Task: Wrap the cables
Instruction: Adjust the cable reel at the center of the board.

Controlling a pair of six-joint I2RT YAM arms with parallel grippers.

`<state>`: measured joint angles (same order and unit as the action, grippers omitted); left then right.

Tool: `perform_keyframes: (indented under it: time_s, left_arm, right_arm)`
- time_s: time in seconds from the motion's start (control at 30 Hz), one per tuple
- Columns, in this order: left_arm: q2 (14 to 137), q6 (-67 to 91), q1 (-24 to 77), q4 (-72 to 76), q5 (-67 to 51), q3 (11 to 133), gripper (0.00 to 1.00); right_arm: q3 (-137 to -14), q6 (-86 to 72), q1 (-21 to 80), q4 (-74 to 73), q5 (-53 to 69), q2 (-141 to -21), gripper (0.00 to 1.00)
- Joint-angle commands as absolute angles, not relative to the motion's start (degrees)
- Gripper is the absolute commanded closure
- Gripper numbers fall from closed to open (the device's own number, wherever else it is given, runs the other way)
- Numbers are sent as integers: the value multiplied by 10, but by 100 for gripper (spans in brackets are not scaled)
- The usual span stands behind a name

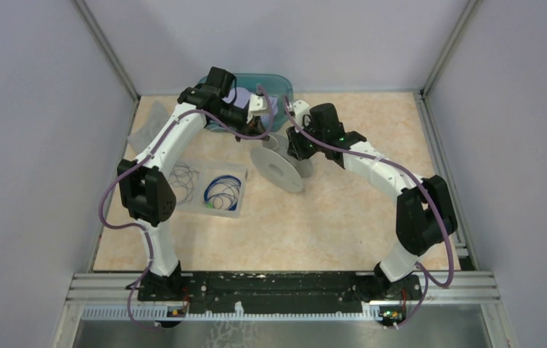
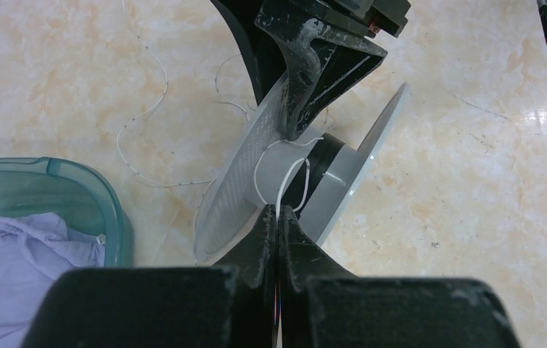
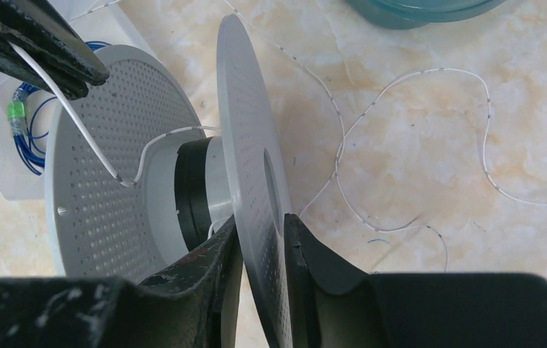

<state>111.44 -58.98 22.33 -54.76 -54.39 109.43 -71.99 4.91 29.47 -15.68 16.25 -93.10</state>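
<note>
- A beige, marbled tabletop (image 1: 343, 232) sits inside pale walls on a metal frame. A grey spool (image 1: 279, 168) with 2 perforated flanges is tipped up on edge near the middle.
- Behind the spool is a teal container (image 1: 274, 83) with a purple cloth (image 2: 24, 254) in it. To the spool's left is a clear box (image 1: 238, 206) holding coiled blue cables (image 1: 221, 190).
- The left gripper (image 2: 278, 214) hangs just above the spool with its fingers pressed together, pinching the white cable (image 3: 60, 106).
- From that pinch the cable runs taut to the inner face of 1 flange. A short loop of it lies around the hub (image 3: 216, 181).
- The rest of the white cable trails in loose curves on the tabletop just beside the spool, on the side away from the box.
- The right gripper (image 3: 263, 243) straddles the rim of the other flange. Its jaws are narrow, with 1 finger on each face, and they seem to be steadying the spool.
- I'd judge that winding has barely begun: about 1 turn is on the hub, most of the white cable is slack, and the blue coils are untouched.
- The next move calls for leading the pinched cable around the hub between the flanges, or turning the spool, with light tension on the cable. The flange grip must hold so the spool doesn't tip, and the loose curves need to feed in without snagging.
</note>
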Motion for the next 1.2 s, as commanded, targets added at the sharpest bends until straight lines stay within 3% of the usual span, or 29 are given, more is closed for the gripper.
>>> perform_keyframes:
  time_s: [0.0, 0.53, 0.87, 1.17]
  left_arm:
    - [1100, -594, 220, -534, -549, 1105, 99]
    - [1071, -415, 225, -308, -427, 1015, 99]
    - [1043, -370, 250, -234, -393, 946, 99]
    - [1028, -328, 267, -184, -359, 911, 99]
  right_arm:
    - [-731, 49, 297, -132, 155, -904, 71]
    - [-731, -10, 297, -102, 159, -891, 69]
    - [-739, -46, 297, -85, 191, -905, 60]
    - [-740, -56, 297, -82, 179, -910, 68]
